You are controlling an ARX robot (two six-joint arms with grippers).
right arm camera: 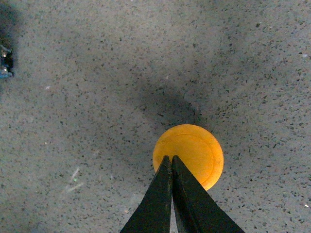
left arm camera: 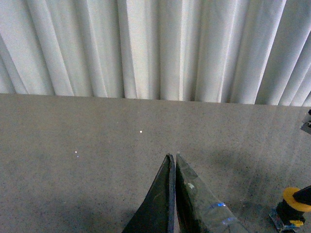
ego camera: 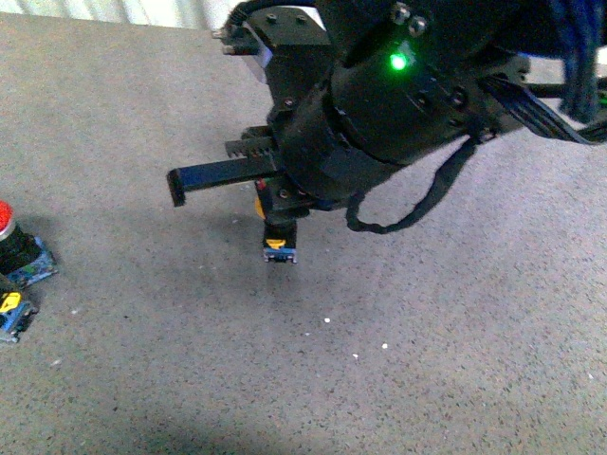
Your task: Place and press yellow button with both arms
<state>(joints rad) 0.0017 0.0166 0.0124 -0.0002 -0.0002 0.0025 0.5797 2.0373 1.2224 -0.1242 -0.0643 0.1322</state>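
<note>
The yellow button (ego camera: pixel 278 248) stands upright on the grey table, with its blue base and yellow mark facing me. My right arm reaches over it from the right, and my right gripper (ego camera: pixel 271 201) points down at a slant toward its cap. In the right wrist view the round yellow-orange cap (right arm camera: pixel 192 150) lies just beyond the shut tips of my right gripper (right arm camera: pixel 171 158), which overlap its edge. I cannot tell if they touch it. My left gripper (left arm camera: pixel 172 156) is shut and empty over bare table. The button (left arm camera: pixel 294 204) stands off to one side of it.
A red-capped button (ego camera: pixel 8 227) and a small blue-based part with a yellow mark (ego camera: pixel 9 313) sit at the table's left edge. A blue part (right arm camera: pixel 5 63) shows at the edge of the right wrist view. A white curtain (left arm camera: pixel 155 48) hangs behind the table.
</note>
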